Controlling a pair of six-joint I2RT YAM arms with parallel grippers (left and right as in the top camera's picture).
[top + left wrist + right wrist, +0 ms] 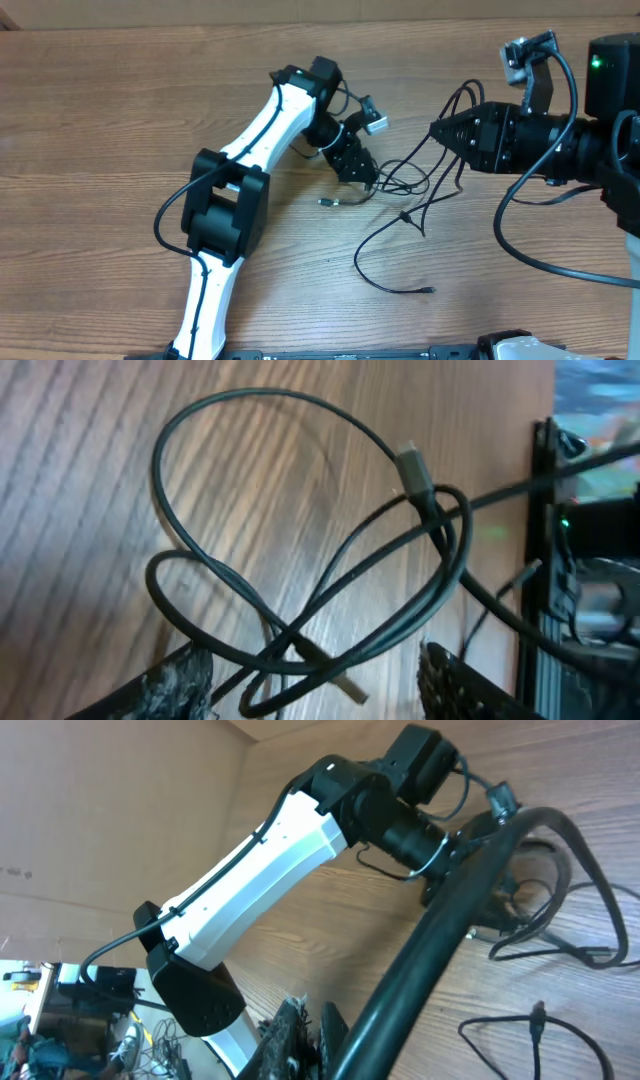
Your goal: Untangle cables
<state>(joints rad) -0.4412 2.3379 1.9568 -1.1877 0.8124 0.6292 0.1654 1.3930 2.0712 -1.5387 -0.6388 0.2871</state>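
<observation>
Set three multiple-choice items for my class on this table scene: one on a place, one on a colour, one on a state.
1. Where is the left gripper?
A. At the tangle of cables
B. At the picture's bottom edge
C. In the far left corner

2. What colour are the cables?
A. Red
B. Black
C. White

3. How do the right gripper's jaws stand?
A. Wide apart
B. Out of view
C. Shut

Key:
1 A: the overhead view shows its tips at the tangle.
2 B: every strand is black against the brown table.
3 C: its tip tapers to a closed point, with a strand running from it.
</observation>
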